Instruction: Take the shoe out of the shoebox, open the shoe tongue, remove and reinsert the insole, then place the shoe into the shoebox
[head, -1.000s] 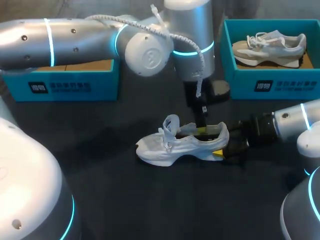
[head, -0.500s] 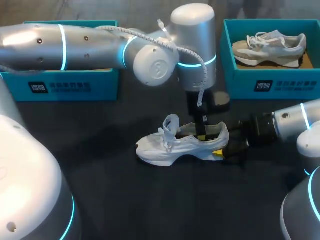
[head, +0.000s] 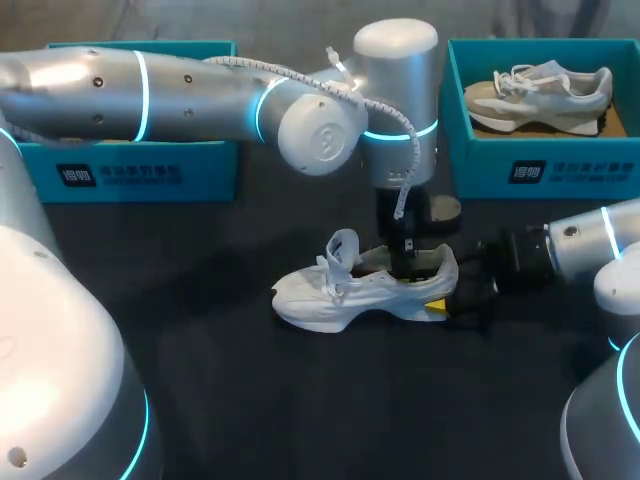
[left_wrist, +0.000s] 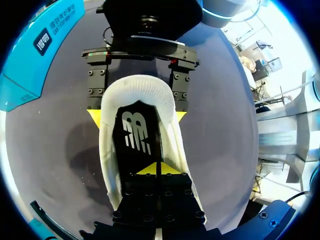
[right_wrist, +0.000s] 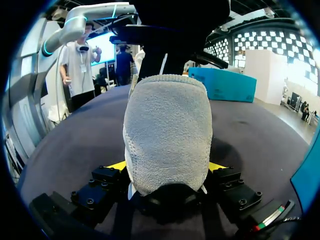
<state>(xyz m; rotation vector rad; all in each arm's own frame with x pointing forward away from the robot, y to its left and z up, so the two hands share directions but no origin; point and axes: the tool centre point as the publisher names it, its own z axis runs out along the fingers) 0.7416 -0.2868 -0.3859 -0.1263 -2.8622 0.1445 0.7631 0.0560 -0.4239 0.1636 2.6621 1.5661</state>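
A white shoe (head: 330, 300) stands upright mid-table, toe to the left and tongue lifted. My right gripper (head: 452, 297) holds its heel (right_wrist: 167, 130), one yellow tip against each side. In the left wrist view those fingers (left_wrist: 95, 117) clamp the heel end of the shoe (left_wrist: 107, 150). My left gripper (head: 405, 264) comes straight down into the shoe's opening. Its yellow tips are shut together (left_wrist: 159, 169) and rest on the black insole (left_wrist: 137, 135), which lies flat inside the shoe.
A teal shoebox (head: 545, 170) at the back right holds a grey and beige shoe (head: 540, 90). Another teal box (head: 140, 165) stands at the back left, behind my left arm. Dark bare table lies in front of the white shoe.
My left arm has shifted to the right and its shut gripper has sunk a little deeper into the shoe. The shoe and my right gripper have stayed put.
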